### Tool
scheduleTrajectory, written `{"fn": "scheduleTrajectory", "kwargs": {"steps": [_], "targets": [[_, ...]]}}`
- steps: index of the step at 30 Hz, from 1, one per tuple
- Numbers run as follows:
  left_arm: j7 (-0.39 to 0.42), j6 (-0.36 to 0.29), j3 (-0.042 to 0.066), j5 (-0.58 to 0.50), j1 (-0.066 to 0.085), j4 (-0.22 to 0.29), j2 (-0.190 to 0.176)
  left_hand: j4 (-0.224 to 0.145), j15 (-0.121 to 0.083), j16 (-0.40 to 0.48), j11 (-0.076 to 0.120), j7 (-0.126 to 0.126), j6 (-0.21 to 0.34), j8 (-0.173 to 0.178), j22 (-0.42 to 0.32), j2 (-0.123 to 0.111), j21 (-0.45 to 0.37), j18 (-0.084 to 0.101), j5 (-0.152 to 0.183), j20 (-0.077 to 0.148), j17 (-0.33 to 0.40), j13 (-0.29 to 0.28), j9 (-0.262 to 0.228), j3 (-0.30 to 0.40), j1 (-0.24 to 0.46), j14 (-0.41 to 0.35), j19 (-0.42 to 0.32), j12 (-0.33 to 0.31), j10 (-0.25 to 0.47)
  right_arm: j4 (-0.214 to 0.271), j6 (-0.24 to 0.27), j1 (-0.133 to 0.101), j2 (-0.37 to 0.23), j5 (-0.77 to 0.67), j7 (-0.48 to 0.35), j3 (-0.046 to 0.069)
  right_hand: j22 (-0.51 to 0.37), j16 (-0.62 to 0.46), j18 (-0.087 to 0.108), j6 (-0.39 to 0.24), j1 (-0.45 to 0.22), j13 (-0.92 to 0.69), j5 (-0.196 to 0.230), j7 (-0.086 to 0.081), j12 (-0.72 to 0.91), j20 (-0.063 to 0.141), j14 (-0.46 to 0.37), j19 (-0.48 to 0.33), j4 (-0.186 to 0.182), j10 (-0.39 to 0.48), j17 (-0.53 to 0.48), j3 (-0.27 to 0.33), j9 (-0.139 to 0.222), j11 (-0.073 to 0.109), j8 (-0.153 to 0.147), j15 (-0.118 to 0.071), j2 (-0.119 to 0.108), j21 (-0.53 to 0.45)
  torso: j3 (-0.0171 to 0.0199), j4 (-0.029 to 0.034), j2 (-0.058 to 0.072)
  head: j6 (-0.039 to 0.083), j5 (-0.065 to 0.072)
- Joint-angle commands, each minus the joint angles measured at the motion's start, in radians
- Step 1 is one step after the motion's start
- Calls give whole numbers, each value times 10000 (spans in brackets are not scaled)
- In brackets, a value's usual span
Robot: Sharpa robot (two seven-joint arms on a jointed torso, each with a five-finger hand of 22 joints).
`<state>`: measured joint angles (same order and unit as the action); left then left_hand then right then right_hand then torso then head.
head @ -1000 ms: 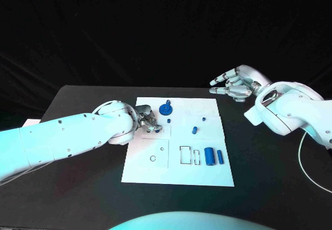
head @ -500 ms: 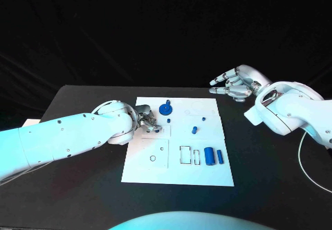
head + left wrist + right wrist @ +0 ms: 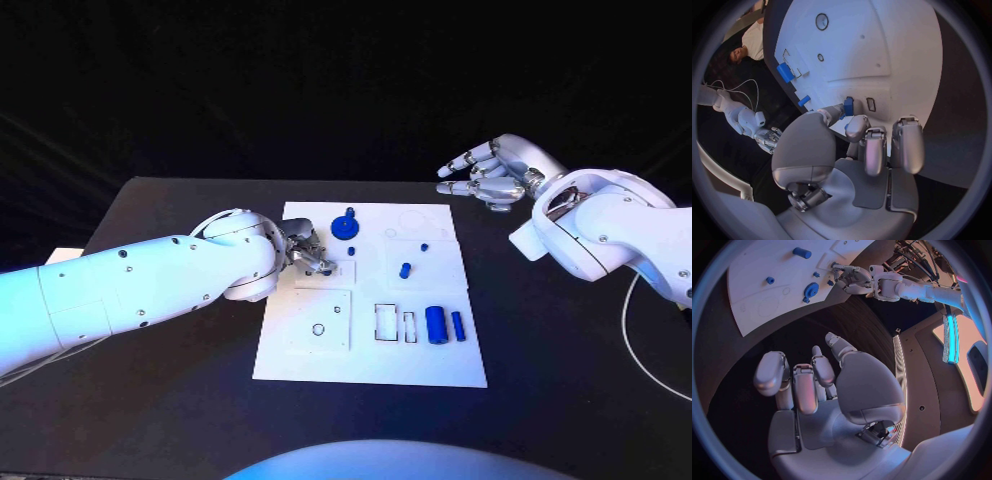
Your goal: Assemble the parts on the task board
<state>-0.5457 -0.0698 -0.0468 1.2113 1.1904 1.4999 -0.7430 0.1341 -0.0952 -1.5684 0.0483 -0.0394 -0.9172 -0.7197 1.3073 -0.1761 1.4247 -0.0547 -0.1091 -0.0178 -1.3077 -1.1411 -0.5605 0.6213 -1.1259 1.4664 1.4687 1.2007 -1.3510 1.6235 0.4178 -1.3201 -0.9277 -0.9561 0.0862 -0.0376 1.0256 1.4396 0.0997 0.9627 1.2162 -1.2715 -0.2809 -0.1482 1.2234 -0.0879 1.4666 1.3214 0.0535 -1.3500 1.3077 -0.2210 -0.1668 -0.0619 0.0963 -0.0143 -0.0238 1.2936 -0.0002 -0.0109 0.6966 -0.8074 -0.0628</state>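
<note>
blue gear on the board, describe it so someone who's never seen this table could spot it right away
Start at the white task board in the middle of the black table, and go to its far edge, away from the robot. The blue gear stands there left of centre, just beyond the left hand. It is the only round, toothed, wide part; the other blue pieces are slim pegs or cylinders.

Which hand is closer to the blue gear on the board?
Left. The left hand sits just beside the blue gear, over the board; the right hand hovers off the board, farther away.
</note>
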Motion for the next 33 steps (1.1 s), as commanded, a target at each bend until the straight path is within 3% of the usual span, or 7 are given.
{"fn": "scheduleTrajectory", "kwargs": {"steps": [1, 20, 33], "targets": [[-150, 211, -31, -166, -44, -46, 1, -219, -82, -24, 0, 237, -328, -66, 693, 50, 70, 113, -36, 89, -2631, -67, 20, 196, 286, 1044, 295, 79, -101, -1, -82, 4, -8, -14, -50, 3, -8, -58, 58, 21, -39, 19, -63, -10, -72, -3, 581, -96, -47, 49, 478, -7, -17, 25, 61, -28, 64, -39, -1, -3, 2, -12, 7], [-240, 223, -15, -361, -8, -277, 165, -59, -138, -24, 49, 305, -483, -108, 858, 156, 174, 146, -48, 139, -2631, -332, 74, -113, 493, 1044, 362, 311, -276, -3, -80, 4, -21, -15, -24, 2, -13, -61, 58, 19, -13, 18, -151, -6, -69, 1, 583, -93, -38, 48, 480, -25, -25, 31, 66, -35, 67, -47, 5, 7, 1, -46, 33], [-320, 477, 0, -364, 116, -302, 164, 107, -186, -24, 110, 373, -707, -113, 1004, -1, 259, 175, -48, 192, -2631, -421, 181, -780, 764, 1044, 420, 377, -381, -24, -62, 4, -3, -54, 36, 1, -30, -70, 59, 11, 2, 31, -427, -4, -76, 10, 589, -86, -37, 51, 483, -51, -40, 35, 73, -42, 42, -68, -3, 3, -5, -101, 45]]}}
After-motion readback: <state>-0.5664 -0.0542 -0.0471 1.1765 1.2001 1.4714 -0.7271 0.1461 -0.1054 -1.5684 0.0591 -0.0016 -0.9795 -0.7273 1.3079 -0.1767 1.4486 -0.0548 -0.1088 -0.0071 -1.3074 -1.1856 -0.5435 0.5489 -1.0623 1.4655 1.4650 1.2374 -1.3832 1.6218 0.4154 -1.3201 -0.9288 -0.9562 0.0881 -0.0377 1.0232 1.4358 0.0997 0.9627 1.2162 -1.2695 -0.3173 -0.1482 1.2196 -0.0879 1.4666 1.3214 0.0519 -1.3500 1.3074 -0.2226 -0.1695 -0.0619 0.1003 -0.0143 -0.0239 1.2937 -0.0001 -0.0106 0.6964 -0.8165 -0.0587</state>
